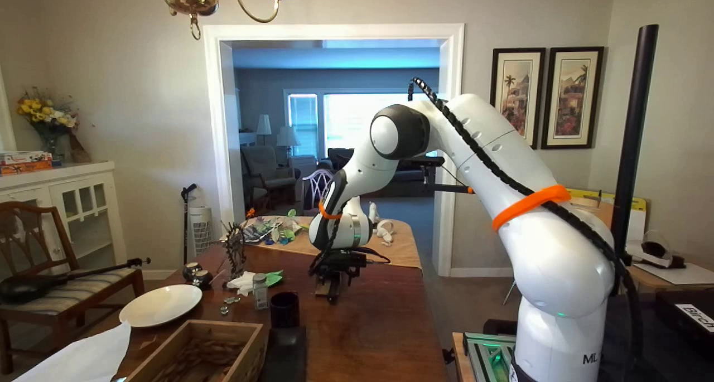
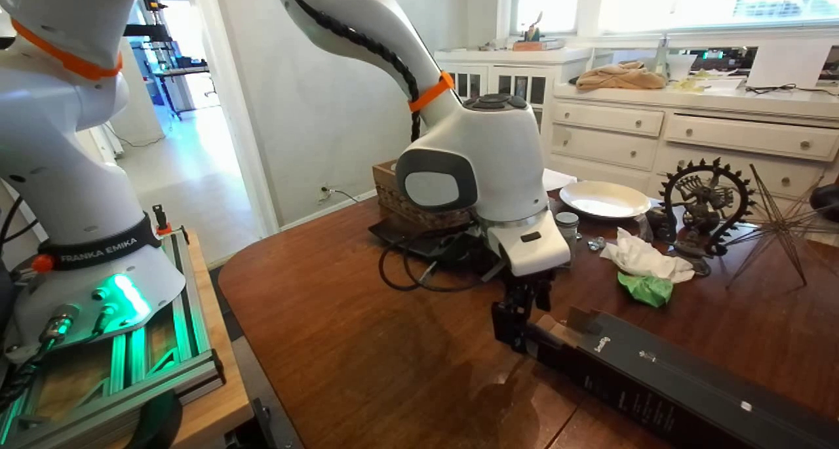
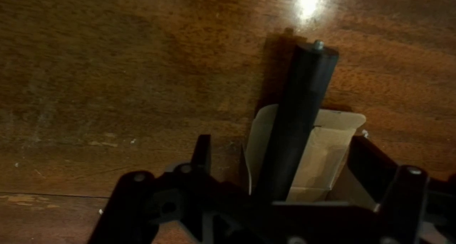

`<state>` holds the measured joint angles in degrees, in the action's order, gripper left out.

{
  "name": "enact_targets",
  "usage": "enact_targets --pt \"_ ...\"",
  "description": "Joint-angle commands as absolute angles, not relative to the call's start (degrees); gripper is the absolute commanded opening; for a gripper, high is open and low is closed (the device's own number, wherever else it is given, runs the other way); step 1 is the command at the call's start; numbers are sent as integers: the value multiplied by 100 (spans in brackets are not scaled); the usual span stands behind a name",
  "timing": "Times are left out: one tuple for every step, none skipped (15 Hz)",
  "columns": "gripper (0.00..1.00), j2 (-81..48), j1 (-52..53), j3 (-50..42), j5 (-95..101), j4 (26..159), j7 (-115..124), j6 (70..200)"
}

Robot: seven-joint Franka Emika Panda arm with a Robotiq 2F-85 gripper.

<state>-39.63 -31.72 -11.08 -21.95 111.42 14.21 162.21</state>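
My gripper [image 3: 280,142] is open in the wrist view, its fingers apart on either side of a black rod [image 3: 297,119]. The rod has a small metal stud at its far end. It sticks out of an open cardboard box [image 3: 317,155] with tan inner flaps; the rod's near end is hidden by the gripper. No finger is seen closed on the rod. In an exterior view the gripper [image 2: 521,321] is low over the table at the open end of the long black box [image 2: 662,373]. The gripper also shows in an exterior view [image 1: 333,284], pointing down.
On the brown table [image 1: 379,326] stand a black mug [image 1: 284,310], a glass jar [image 1: 260,291], a white plate [image 1: 160,305] and a wooden box [image 1: 254,346]. A dark statue [image 2: 704,206], a wire star [image 2: 783,226] and crumpled white paper [image 2: 642,255] lie beyond the black box.
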Motion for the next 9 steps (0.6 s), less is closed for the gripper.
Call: enact_targets --pt "100 -4062 -3290 -976 -2373 11128 1210 16403" --pt "100 -4066 -3270 -980 -2361 11126 1236 16413" --pt "100 -4081 -3266 -976 -2358 11132 1243 16441" --pt "100 -4086 -3257 -983 -2348 11134 1248 16451" --pt "100 -4102 -3257 -974 -2349 11130 1248 16463" --pt "93 -4104 -3246 -983 -2341 11127 1259 16461" --pt "74 -4115 -3250 -974 -2345 11121 1258 16468" --pt "68 -4122 -3261 -959 -2354 11121 1250 16479" --pt "58 -4120 -3253 -969 -2348 11119 1260 16475"
